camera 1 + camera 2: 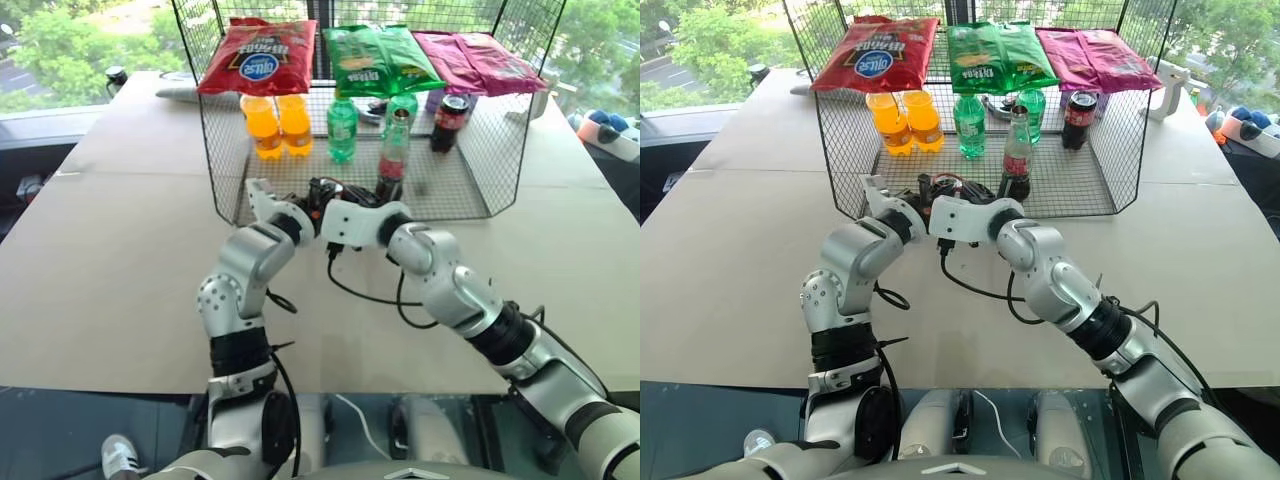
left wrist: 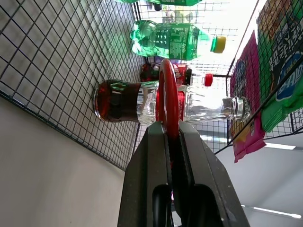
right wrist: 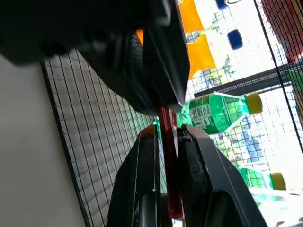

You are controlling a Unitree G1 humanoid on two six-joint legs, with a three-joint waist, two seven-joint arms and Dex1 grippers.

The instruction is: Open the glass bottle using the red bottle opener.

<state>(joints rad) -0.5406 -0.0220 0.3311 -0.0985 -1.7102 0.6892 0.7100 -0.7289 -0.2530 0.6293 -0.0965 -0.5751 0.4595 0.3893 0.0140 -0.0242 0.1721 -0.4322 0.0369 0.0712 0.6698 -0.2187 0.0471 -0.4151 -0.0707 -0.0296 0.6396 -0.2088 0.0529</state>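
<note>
Red and flat, the red bottle opener sits clamped edge-on between the two black fingers of the left gripper, its oval ring head sticking out past the fingertips along the gripper's own line, toward the wire basket. The right gripper has its fingers pressed on the same opener from the other side, pinching the narrow handle end, so both claws grip the one tool. The two forearms meet in front of the basket's open side, bent inward at the elbows, wrists nearly touching over the tan table. The glass bottle stands upright on the basket floor just beyond the grippers, long axis vertical, metal cap on top, dark cola in its lower part. Behind it stand a green bottle, orange bottles and a dark cola bottle.
</note>
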